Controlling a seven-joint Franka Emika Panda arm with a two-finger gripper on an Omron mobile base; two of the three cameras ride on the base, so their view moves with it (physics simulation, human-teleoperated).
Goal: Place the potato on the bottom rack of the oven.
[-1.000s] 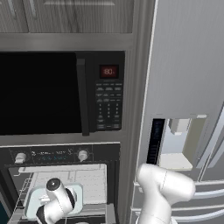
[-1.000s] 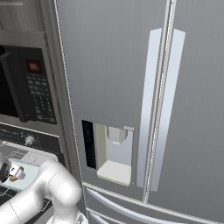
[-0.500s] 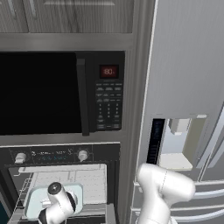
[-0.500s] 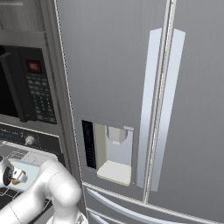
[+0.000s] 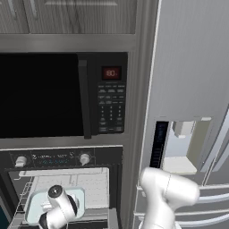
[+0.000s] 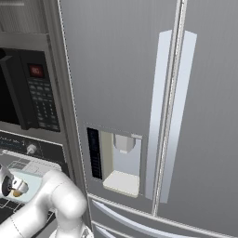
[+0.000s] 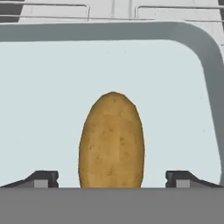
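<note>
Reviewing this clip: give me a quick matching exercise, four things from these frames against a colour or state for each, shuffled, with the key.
Things:
1. potato
2. tray
3. microwave
4. tool

Descriptions:
A. pale blue-grey, rounded corners
B. black, with a red display
C. golden-brown, between the two dark fingertips
D. open, fingertips apart on either side of the potato

Pairs: 1-C, 2-A, 3-B, 4-D

steel fridge point(image 6: 139, 83), black microwave point(image 5: 62, 96) — wood cabinets point(image 5: 67, 15)
</note>
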